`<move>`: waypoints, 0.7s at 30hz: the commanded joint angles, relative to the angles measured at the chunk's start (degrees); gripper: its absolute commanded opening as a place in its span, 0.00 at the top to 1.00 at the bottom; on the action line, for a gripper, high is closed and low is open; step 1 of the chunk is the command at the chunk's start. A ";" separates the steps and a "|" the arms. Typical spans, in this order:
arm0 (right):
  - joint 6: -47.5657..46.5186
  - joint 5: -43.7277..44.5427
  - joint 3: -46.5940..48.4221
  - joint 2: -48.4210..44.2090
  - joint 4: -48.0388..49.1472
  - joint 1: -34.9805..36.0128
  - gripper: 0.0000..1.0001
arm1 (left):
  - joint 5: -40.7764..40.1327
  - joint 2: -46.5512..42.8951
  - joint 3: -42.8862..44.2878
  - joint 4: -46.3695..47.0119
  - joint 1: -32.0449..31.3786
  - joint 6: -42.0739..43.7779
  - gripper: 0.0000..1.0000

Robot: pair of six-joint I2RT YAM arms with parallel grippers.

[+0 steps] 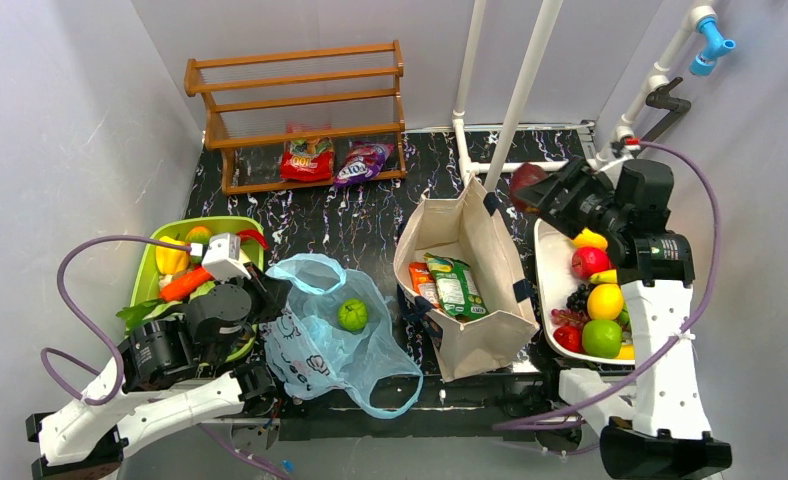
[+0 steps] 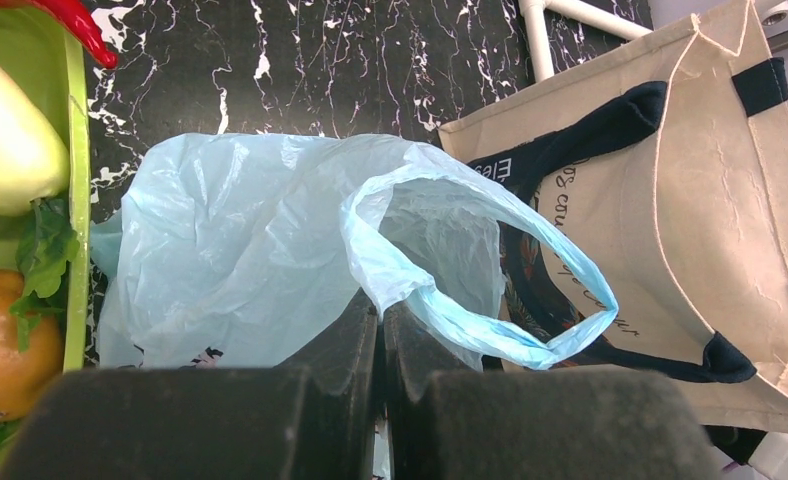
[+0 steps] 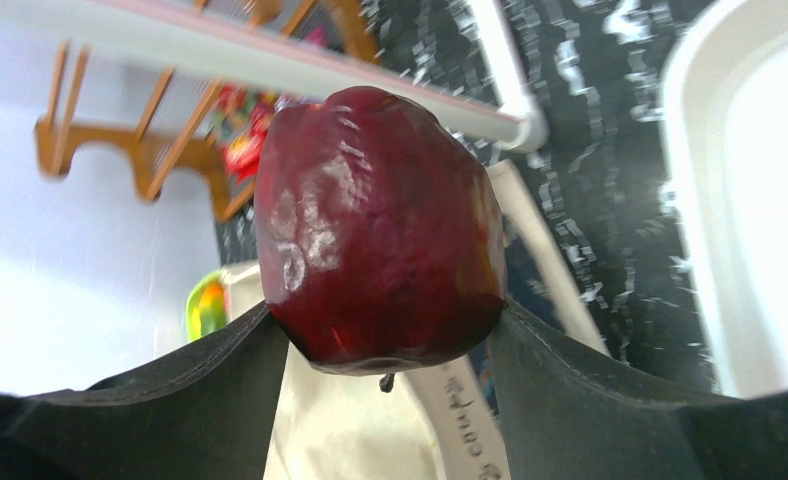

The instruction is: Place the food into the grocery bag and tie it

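The light-blue grocery bag [image 1: 315, 345] lies open on the dark table, and a green round fruit [image 1: 352, 314] shows inside it. My left gripper [image 1: 270, 298] is shut on the bag's near rim beside one loop handle [image 2: 490, 330]; in the left wrist view the jaws [image 2: 382, 312] pinch the thin plastic [image 2: 240, 240]. My right gripper [image 1: 536, 195] hangs over the far right corner of the beige tote, closed on a dark red apple [image 1: 523, 180]. The apple [image 3: 380, 230] sits between both fingers [image 3: 385, 340], stem away from the camera.
The beige canvas tote [image 1: 490, 250] stands between the arms, with orange and green snack packets [image 1: 455, 285] in it. A white tray [image 1: 550, 262] of fruit lies on the right, a green tray [image 1: 152, 262] of vegetables on the left. A wooden rack [image 1: 300, 100] with packets stands at the back.
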 commanded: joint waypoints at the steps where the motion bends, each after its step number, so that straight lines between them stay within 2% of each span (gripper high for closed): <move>1: -2.73 -6.81 6.56 0.11 5.94 9.63 0.44 | -0.35 0.58 1.25 0.87 -0.20 0.51 1.00; 8: -4.93 -9.14 10.95 2.00 10.98 25.46 0.44 | -0.45 -0.61 0.82 1.52 -0.20 0.06 1.00; 13: -7.75 -5.48 14.23 5.37 9.63 37.61 0.44 | -1.35 -1.98 0.19 1.91 -0.18 0.17 1.00; 21: -9.06 -1.74 12.67 10.11 11.02 53.63 0.44 | -3.19 -1.89 1.45 0.93 -0.20 0.23 1.00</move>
